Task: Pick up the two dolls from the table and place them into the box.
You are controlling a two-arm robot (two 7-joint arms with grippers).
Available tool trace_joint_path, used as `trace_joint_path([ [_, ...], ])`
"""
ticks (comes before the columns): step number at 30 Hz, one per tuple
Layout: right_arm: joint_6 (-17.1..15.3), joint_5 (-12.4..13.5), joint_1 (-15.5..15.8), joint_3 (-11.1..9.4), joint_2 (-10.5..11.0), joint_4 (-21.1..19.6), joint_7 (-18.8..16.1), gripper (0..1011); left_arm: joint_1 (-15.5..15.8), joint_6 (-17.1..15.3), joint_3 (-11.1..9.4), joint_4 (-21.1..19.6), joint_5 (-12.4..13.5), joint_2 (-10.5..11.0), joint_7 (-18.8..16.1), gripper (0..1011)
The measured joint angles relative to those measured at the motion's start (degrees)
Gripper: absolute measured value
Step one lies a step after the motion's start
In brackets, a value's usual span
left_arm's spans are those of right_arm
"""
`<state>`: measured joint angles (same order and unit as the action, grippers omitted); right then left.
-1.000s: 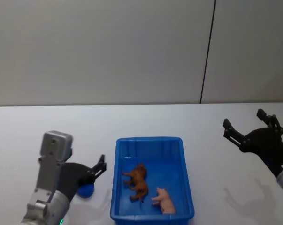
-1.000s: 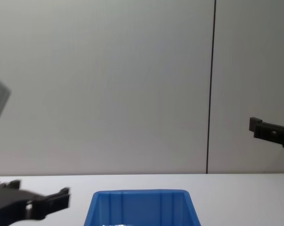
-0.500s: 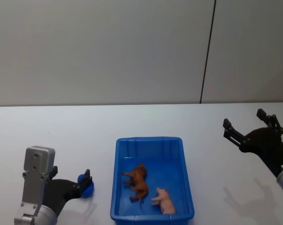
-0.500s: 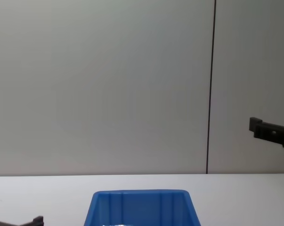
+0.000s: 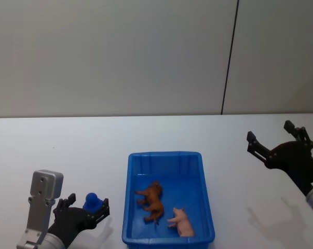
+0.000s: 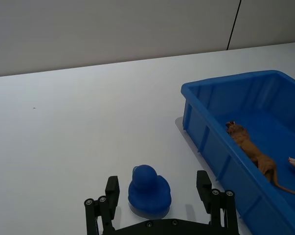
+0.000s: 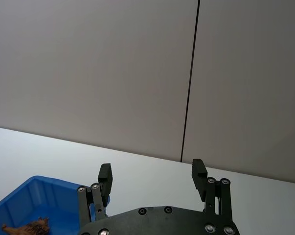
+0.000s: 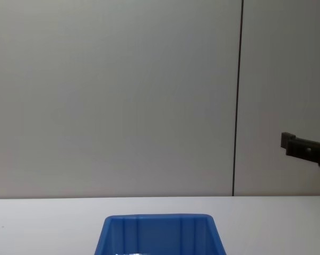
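Our left gripper (image 5: 85, 213) sits spread wide at lower left of the head view, straddling a small blue duck (image 5: 91, 202) on the table (image 5: 68, 150). It looks light and smooth, maybe slippery; we'd pinch its round body. Brown toy lion and pink toy pig lie in the box (image 5: 165, 156). Right gripper (image 5: 274, 142) hangs spread at right.

text: none readable | labels: none | brands: none | numbers: none | signs: none
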<state>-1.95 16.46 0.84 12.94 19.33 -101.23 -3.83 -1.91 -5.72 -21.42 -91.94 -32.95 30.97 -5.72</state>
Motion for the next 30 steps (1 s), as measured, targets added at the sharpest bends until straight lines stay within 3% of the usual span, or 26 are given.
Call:
trace_joint_path([
  [13,0.0,0.0,0.0,0.0,0.0,0.0,0.0,1001,1.6,0.2,0.2,4.7,1.1,-1.1,4.1,1001],
  [30,0.0,0.0,0.0,0.0,0.0,0.0,0.0,1001,6.6,1.3,-0.2,12.8,4.4,-4.7,11.0,1001],
])
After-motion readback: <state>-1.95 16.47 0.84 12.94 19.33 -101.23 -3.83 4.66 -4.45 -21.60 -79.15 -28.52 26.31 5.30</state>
